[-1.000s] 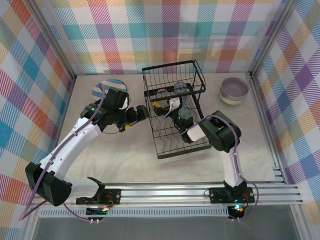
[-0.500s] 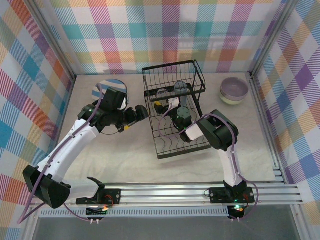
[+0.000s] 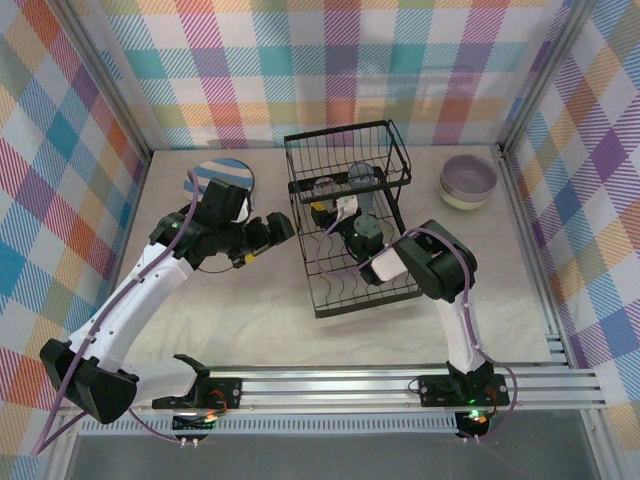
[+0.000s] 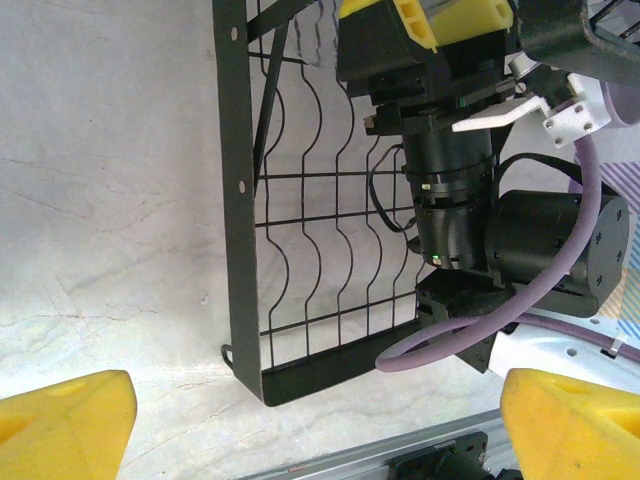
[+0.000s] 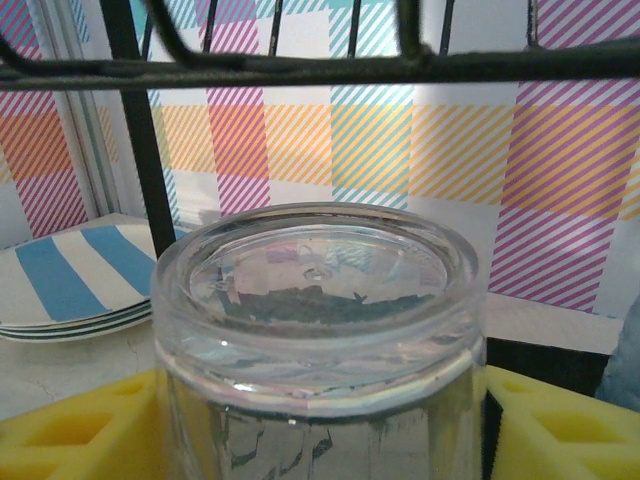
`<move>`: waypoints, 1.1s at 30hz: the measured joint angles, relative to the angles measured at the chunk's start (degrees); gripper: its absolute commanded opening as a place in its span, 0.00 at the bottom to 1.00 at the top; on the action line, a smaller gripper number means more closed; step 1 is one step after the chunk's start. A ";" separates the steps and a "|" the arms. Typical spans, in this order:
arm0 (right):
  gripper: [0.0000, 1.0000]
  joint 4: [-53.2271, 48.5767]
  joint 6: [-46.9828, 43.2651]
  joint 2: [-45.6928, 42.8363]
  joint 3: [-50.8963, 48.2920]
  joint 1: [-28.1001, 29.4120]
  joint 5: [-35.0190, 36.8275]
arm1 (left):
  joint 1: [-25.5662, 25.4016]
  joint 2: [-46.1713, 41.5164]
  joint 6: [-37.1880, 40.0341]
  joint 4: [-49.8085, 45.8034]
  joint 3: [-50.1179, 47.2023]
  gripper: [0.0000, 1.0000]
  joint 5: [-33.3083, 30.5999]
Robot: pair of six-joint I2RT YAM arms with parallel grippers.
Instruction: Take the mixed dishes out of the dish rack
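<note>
The black wire dish rack [image 3: 362,298] stands mid-table. My right gripper [image 3: 326,206] reaches into its tall basket end. In the right wrist view an upside-down clear tumbler [image 5: 315,300] fills the space between the yellow fingers [image 5: 560,420], which press against both of its sides. A second tumbler [image 3: 361,172] stands deeper in the basket. My left gripper [image 3: 266,231] hovers just left of the rack, open and holding nothing. Its yellow fingertips [image 4: 60,420] sit wide apart above the table and the rack's corner [image 4: 236,200]. Blue-and-white striped plates [image 3: 222,175] lie stacked at the back left.
A lavender bowl nested in a pale green bowl [image 3: 468,180] sits at the back right by the wall. Plaid walls close in three sides. The metal rail [image 3: 400,385] runs along the near edge. The right arm [image 4: 470,210] stretches over the rack's slotted base.
The right gripper's fingers have drawn in around the tumbler. The left arm has shifted slightly to the left, away from the rack.
</note>
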 measured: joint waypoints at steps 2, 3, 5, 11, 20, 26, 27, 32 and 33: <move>0.66 0.22 -0.15 -0.52 -0.79 0.31 0.00 | 0.00 0.00 0.00 0.00 0.00 0.93 0.02; 0.65 0.22 -0.17 -0.87 -1.29 0.44 -0.02 | 0.00 0.00 0.00 0.00 0.00 0.94 0.02; 0.65 0.26 -0.33 -1.51 -2.27 0.68 0.00 | 0.00 0.00 0.00 0.00 0.00 0.93 0.02; 0.63 0.22 -0.35 -3.65 -5.03 0.79 0.02 | 0.00 -0.24 0.00 -0.02 -0.02 0.93 0.02; 0.63 0.20 -0.52 -7.52 -10.12 1.88 0.26 | 0.00 -1.29 0.07 -0.07 -0.22 0.94 0.04; 0.63 0.11 -0.09 -11.61 -15.28 1.92 0.90 | 0.00 -1.29 0.28 0.04 -0.22 0.94 0.09; 0.63 0.02 0.00 -12.39 -16.13 1.92 1.09 | 0.00 -1.27 0.31 0.11 -0.22 0.94 0.13; 0.62 -0.22 1.14 -15.76 -20.00 2.14 1.79 | 0.00 -0.74 0.33 0.48 -0.22 0.94 0.20; 0.62 -0.28 1.49 -16.65 -21.05 2.19 1.97 | 0.00 -0.55 0.35 0.63 -0.22 0.94 0.20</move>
